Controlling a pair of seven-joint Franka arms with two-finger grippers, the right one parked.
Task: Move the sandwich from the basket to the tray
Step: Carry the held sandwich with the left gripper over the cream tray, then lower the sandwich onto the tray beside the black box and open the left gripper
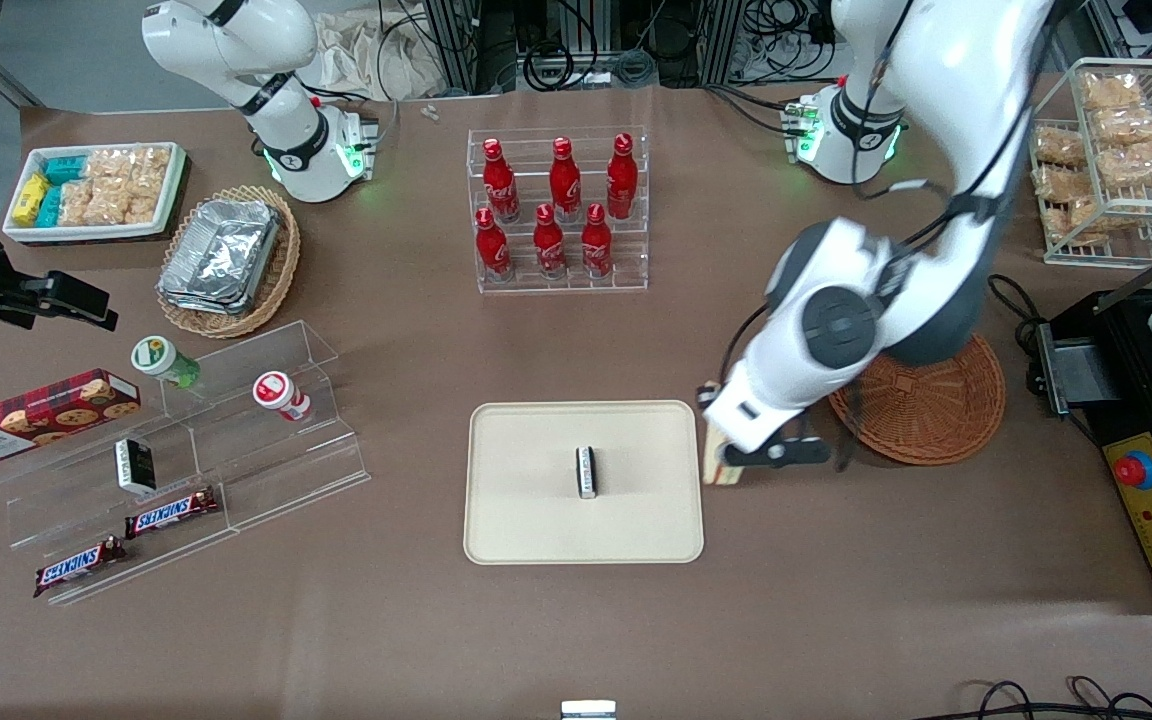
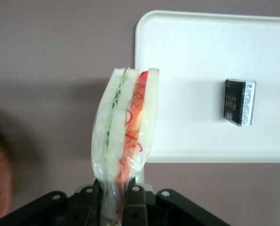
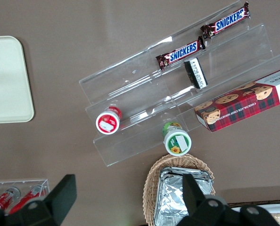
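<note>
The left arm's black two-finger gripper sits right of the middle of the front view, just at the edge of the flat cream rectangular tray with rounded corners. It is pinched tight on the sandwich, a wedge of pale bread with a red and green filling in a clear wrap. In the wrist view the fingers squeeze only the end of the wedge, and the rest sticks out past them.

The sandwich is out of the round reddish-brown woven basket, which sits apart from it, farther right in the front view. It hangs over the brown table and only just reaches over the tray's rim.

What could go wrong:

- If the gripper lets go here, I think the sandwich could land half on the rim and tip off onto the table. It should go farther in over the tray first.
- The hold is on a thin bit of slippery wrap, so a quick move may make the sandwich slide or swing.
- A hard squeeze could squash the soft bread.
- A small black and white packet lies in the middle of the tray. The sandwich could bump it or land on top of it and end up leaning.
</note>
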